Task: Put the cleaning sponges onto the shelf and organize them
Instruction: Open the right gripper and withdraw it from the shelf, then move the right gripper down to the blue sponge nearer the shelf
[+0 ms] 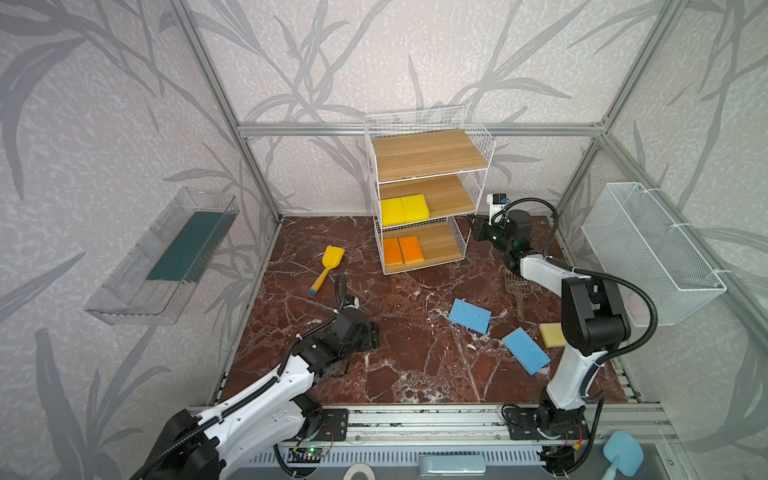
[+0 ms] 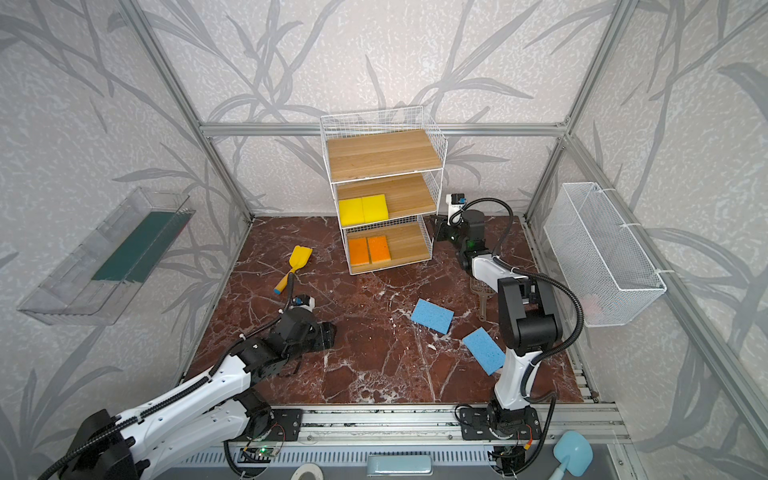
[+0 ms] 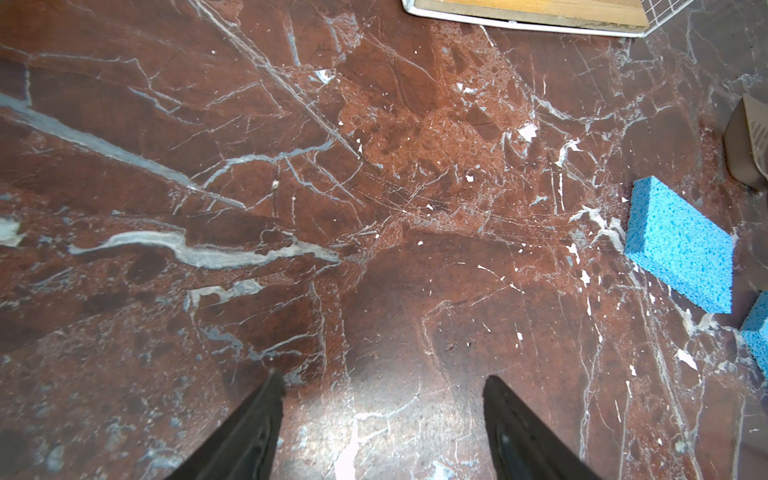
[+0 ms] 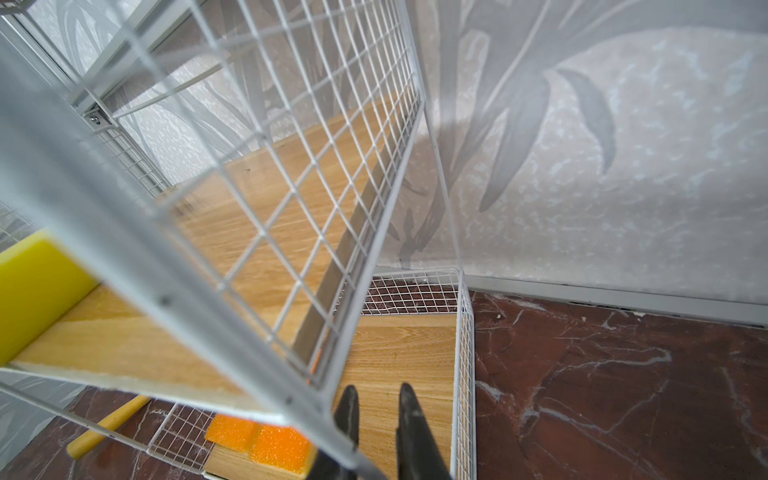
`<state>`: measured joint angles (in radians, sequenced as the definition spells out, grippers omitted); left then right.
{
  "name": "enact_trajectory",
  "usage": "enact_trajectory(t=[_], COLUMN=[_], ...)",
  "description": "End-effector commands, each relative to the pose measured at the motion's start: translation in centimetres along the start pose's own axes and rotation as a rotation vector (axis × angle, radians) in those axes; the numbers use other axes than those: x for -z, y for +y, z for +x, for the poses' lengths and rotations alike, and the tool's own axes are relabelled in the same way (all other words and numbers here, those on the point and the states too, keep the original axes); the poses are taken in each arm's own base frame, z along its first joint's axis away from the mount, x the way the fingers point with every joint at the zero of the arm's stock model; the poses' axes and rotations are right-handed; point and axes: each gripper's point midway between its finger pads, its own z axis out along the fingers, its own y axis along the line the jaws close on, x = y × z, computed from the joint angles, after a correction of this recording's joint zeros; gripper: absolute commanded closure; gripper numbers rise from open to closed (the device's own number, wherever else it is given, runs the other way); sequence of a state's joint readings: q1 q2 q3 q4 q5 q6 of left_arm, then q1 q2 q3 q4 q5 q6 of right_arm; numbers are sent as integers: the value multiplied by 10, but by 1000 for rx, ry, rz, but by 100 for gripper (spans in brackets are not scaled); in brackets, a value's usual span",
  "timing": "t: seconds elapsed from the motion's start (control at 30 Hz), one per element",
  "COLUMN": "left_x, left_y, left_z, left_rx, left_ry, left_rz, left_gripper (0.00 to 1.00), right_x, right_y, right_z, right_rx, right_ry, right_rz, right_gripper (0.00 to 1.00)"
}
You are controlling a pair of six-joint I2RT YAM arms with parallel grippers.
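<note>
The right pincer [image 4: 376,401], nearly pressed together, grips the shelf [image 1: 478,124] by its wire frame; 3 sponges [image 1: 470,315] lie behind on the desk [image 1: 395,374]. The left pincer [image 3: 382,386] is spread.

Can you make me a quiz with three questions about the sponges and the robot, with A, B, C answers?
1. Where are the yellow sponges?
A. on the middle board of the shelf
B. on the top board
C. on the floor

2. How many blue sponges lie on the floor?
A. none
B. two
C. four

3. How does the left gripper look?
A. shut tight
B. holding a sponge
C. open, holding nothing

Answers:
1 A: in both top views the two yellow ones sit side by side on the middle board, above the orange sponges.
2 B: one blue sponge and another blue sponge lie on the floor.
3 C: the left wrist view shows its fingers wide apart with bare floor between them.
</note>
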<state>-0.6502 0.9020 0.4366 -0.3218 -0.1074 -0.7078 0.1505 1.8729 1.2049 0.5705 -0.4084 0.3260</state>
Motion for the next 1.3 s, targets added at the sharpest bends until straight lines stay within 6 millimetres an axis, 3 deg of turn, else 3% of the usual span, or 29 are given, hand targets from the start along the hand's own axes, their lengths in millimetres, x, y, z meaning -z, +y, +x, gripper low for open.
enact_trajectory(t=[0.0,0.27,0.6,0.9,1.13,1.2,1.27], left_x=[2,-5,-6,-10,-13,-14,-16], left_y=[5,-1,-1,-4,-9,-12,-17], left_z=[-5,-1,1,2,1,2,3], left_rx=[5,12,8,14,15,11,6], left_ry=[-17,-6,-12,-15,-13,-3,13], left_rz=[-26,4,23,41,54,67,84], left_gripper=[23,23,23,23,23,23,23], right_x=[12,38,70,92,102,102,101], right_y=[14,39,70,73,40,36,36], right_z=[1,13,14,13,20,18,18], right_rx=[-113,-141,-128,-148,-157,-163,-166], right_ry=[8,30,27,27,23,21,34], right_rz=[-50,-95,-109,-72,75,85,84], right_gripper=[92,92,92,92,95,85,58])
